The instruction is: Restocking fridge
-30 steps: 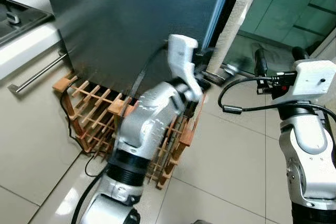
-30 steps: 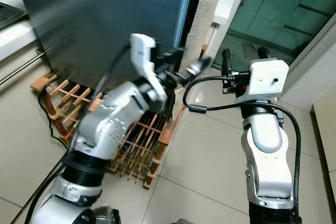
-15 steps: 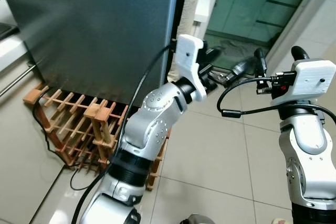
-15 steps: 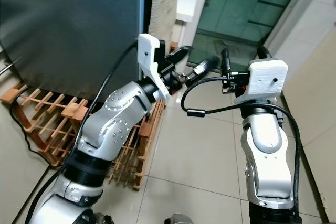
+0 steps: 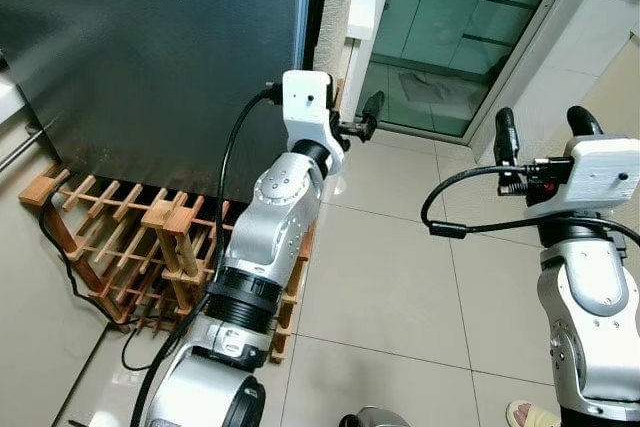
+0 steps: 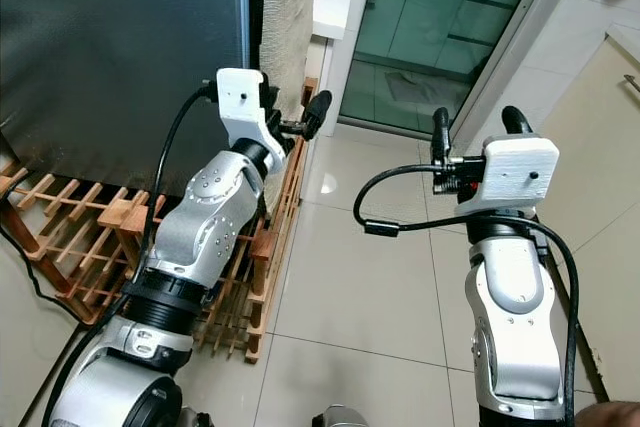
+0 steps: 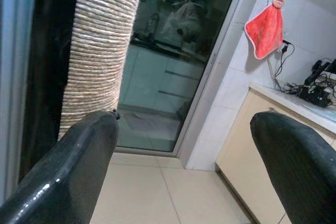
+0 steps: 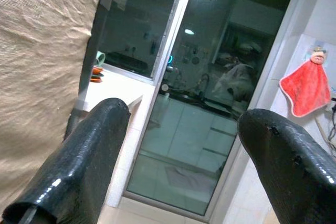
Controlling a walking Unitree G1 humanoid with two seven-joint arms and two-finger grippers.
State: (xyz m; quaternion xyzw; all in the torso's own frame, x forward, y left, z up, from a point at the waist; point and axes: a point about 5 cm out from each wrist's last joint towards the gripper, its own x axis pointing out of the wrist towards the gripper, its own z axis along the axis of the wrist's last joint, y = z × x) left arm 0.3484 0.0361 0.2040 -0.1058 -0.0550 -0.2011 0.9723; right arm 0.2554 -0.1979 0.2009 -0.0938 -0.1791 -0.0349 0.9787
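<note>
In the left eye view, the fridge (image 5: 150, 47) stands as a dark tall panel with a wooden rack (image 5: 120, 247) at its foot. The left gripper (image 5: 358, 119) is raised just past the fridge's right edge; the right gripper (image 5: 540, 132) is well apart from it.

In the right eye view, the left arm is clearly the nearer one to the fridge.

In the left wrist view, the fingers (image 7: 58, 171) are apart, holding nothing.

In the right wrist view, the fingers (image 8: 79, 166) are apart too, empty, facing a glass door (image 8: 184, 108).

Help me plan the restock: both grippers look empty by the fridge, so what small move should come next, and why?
Probably bring the left gripper back to the edge of the dark fridge door to pull it open. The door looks shut, and both the left gripper and the right gripper are open and hold nothing, out over the tile floor.
</note>
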